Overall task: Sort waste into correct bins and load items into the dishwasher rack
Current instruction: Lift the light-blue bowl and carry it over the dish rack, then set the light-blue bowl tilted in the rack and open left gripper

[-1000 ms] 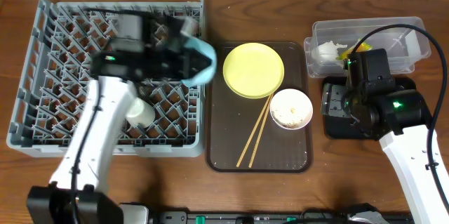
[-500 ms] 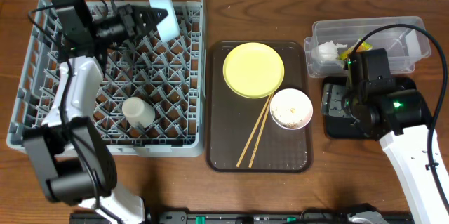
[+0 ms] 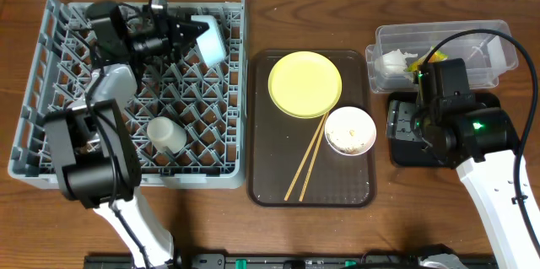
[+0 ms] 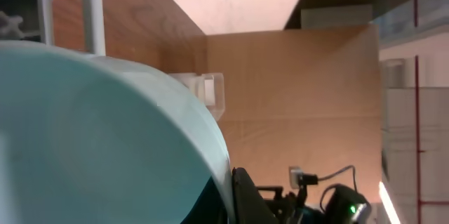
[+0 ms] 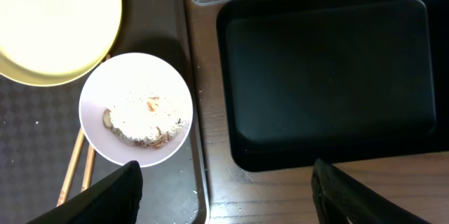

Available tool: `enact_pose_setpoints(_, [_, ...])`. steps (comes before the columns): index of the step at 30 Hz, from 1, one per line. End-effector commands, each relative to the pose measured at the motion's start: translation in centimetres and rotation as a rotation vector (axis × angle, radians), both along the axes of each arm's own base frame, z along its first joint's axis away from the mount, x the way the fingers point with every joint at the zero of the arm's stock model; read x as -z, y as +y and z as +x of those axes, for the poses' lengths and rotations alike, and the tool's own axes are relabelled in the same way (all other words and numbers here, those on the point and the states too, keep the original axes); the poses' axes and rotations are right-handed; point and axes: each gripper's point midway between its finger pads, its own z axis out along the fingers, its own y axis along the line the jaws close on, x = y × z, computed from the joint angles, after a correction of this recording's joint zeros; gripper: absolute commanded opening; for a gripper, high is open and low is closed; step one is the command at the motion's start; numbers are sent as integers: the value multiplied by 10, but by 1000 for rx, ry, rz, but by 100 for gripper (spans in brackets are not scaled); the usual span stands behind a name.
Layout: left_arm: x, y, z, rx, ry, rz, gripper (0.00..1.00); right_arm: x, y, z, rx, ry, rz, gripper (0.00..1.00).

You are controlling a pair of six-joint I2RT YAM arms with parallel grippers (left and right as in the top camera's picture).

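Nothing readable here, honestly. I can't make out any words, numbers, brand names or signs on anything in the overhead view or either wrist view. The only thing that looks printed at all is the yellow-orange-green wrapper (image 3: 434, 52) sitting in the clear tub (image 3: 498, 29). From overhead it's just a small patch of colour, way too tiny to pick out any lettering.
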Motion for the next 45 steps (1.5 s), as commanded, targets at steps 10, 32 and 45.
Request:
enact_pose_setpoints(10, [13,18,9,-41,-7,9,16,-7,-4,1,27,-17,0,75])
enact_pose_setpoints(32, [15,83,15,-194,-55,50,88,-4,-5,-5,27,10,-5,75])
enact_pose_setpoints(45, [33,79,7,-183,-9,68,89,-4,-5,-5,27,7,-5,75])
